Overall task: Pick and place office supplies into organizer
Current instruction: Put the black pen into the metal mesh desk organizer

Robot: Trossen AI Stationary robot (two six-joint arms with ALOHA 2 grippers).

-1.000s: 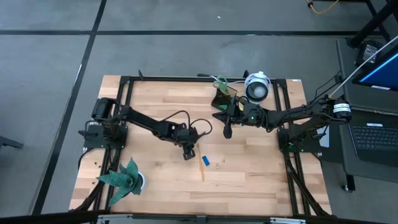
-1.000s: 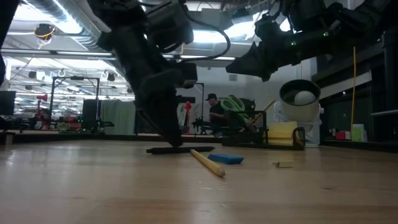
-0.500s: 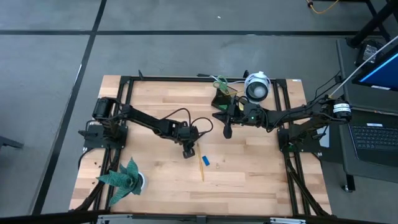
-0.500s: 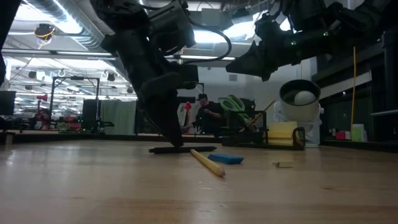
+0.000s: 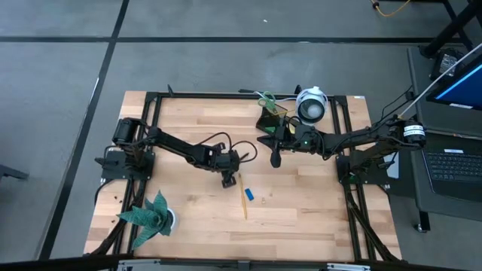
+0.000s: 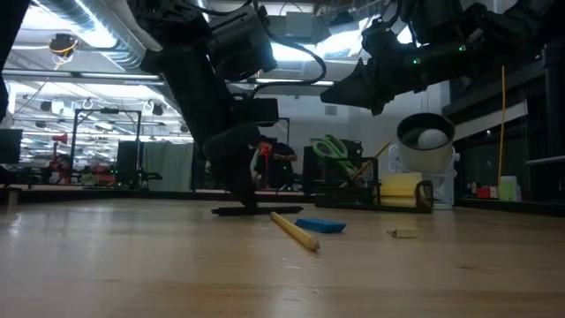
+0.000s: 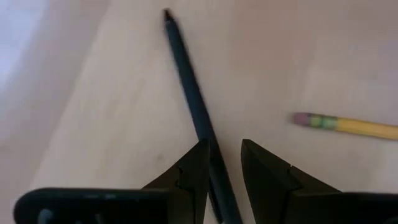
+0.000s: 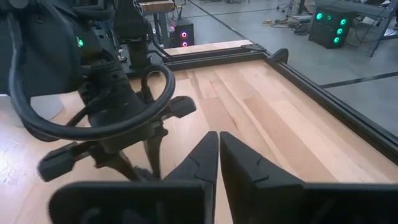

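I see the wooden worktop (image 5: 188, 128) with its black frame, and I can read no brand, label or lettering on anything (nothing legible in any view). My left arm reaches from the left edge toward the middle, and its tool (image 5: 228, 179) is down at the surface over the black pen (image 7: 193, 106). In the left wrist view the two fingers (image 7: 189, 177) stand slightly apart with the pen's shaft running between them; whether they press on it I cannot tell. The pen lies flat on the wood. My right arm stretches in from the right edge, its tool (image 5: 276, 156) raised above the surface just in front of the organizer (image 5: 269, 123), its fingers (image 8: 202, 158) almost together with only a thin slit between, holding nothing. The organizer sits at the far edge, right of centre, beside the round white device (image 5: 309, 105). In the low view green-handled scissors (image 6: 333, 147) and a yellow sticky-note pad (image 6: 400, 189) show at the organizer. A green paper plant (image 5: 151, 213) stands near the near left corner. A yellow pencil (image 5: 244, 203) lies near the middle, the small blue block (image 5: 249, 194) just beside it.
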